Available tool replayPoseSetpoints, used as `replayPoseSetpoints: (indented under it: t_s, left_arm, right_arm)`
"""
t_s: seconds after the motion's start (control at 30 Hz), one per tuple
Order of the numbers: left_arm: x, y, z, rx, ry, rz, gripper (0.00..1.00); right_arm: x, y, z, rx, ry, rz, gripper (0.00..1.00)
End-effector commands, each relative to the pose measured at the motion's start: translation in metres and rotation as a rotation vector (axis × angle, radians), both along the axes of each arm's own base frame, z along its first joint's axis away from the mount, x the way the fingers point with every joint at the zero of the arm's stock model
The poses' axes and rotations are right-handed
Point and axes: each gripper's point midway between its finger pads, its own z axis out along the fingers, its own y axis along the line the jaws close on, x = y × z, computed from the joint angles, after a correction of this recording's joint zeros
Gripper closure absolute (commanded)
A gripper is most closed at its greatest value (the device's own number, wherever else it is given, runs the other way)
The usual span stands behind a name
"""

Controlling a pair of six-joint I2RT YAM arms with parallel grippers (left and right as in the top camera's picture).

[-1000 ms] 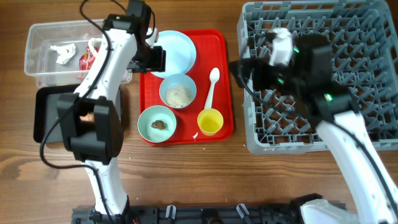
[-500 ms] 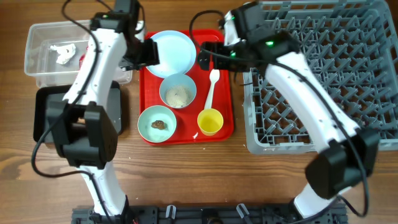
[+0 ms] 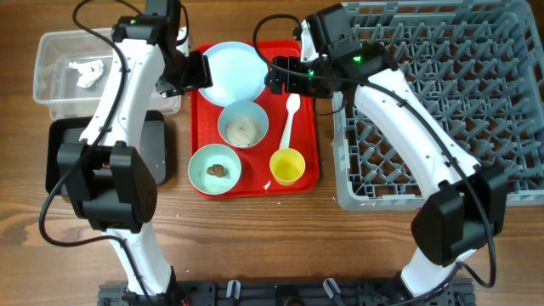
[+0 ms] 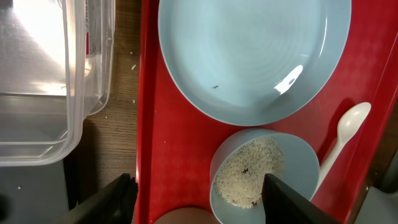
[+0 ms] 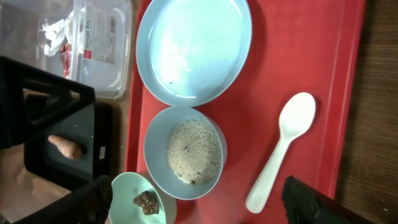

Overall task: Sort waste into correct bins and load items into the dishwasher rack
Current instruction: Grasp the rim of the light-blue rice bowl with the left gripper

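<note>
On the red tray (image 3: 302, 59) lie a pale blue plate (image 3: 234, 72), a blue bowl of rice (image 3: 243, 126), a mint bowl (image 3: 214, 168) with a brown lump (image 5: 146, 202), a yellow cup (image 3: 287, 167) and a white spoon (image 3: 289, 115). My left gripper (image 3: 195, 72) hovers open at the plate's left edge; its wrist view shows the plate (image 4: 255, 56) and rice bowl (image 4: 264, 171) below. My right gripper (image 3: 280, 76) hovers open at the plate's right edge, empty. A carrot piece (image 5: 65, 146) lies in the black tray (image 3: 64, 161). Wrappers (image 3: 85, 72) sit in the clear tub (image 3: 51, 51).
The grey dishwasher rack (image 3: 442, 102) fills the right side of the table, right beside the red tray. The clear tub and black tray stand close against the red tray's left edge. My left arm crosses over both bins.
My right arm swung from over the rack to the top of the red tray, beside the plate. The left gripper shifted slightly up and left along the plate's edge.
</note>
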Motion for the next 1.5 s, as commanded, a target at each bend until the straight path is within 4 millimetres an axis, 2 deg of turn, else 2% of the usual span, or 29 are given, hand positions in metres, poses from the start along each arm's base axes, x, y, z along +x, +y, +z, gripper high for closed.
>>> replayPoseSetpoints:
  t_s: [0.0, 0.13, 0.23, 0.5, 0.63, 0.83, 1.0, 1.1, 1.17, 1.27, 1.47]
  left_arm:
    - [0.001, -0.005, 0.015, -0.021, -0.038, -0.029, 0.35]
    - [-0.004, -0.028, 0.015, -0.057, -0.031, -0.08, 0.36]
    - [-0.011, -0.053, 0.009, -0.056, -0.024, -0.143, 0.36]
    - [-0.053, -0.13, -0.037, -0.035, 0.017, -0.388, 0.34]
    - [-0.067, -0.151, -0.056, -0.019, 0.033, -0.471, 0.34]
    - [-0.068, -0.154, -0.076, 0.088, 0.032, -0.499, 0.35]
    - [-0.064, -0.153, -0.102, 0.116, 0.057, -0.499, 0.36]
    - [-0.064, -0.152, -0.118, 0.126, 0.083, -0.499, 0.4]
    - [-0.065, -0.152, -0.126, 0.13, 0.097, -0.5, 0.5]
    - [-0.063, -0.153, -0.126, 0.127, 0.087, -0.499, 0.6]
    - [-0.06, -0.154, -0.125, 0.123, 0.073, -0.498, 0.62]
  right_arm:
    - [0.004, -0.004, -0.013, -0.039, 0.009, -0.024, 0.14]
    - [0.01, -0.014, -0.012, -0.049, 0.007, -0.075, 0.14]
    - [0.016, -0.032, -0.013, -0.048, 0.028, -0.128, 0.13]
    - [0.025, -0.101, -0.018, -0.03, 0.12, -0.26, 0.1]
    - [0.024, -0.114, -0.021, -0.047, 0.134, -0.267, 0.09]
    - [0.018, -0.112, -0.023, -0.068, 0.14, -0.228, 0.09]
    - [0.016, -0.111, -0.024, -0.075, 0.141, -0.213, 0.08]
    - [0.016, -0.111, -0.024, -0.075, 0.142, -0.213, 0.09]
    - [0.016, -0.111, -0.024, -0.075, 0.141, -0.213, 0.09]
    - [0.016, -0.111, -0.024, -0.075, 0.141, -0.212, 0.08]
    - [0.016, -0.111, -0.024, -0.079, 0.139, -0.214, 0.08]
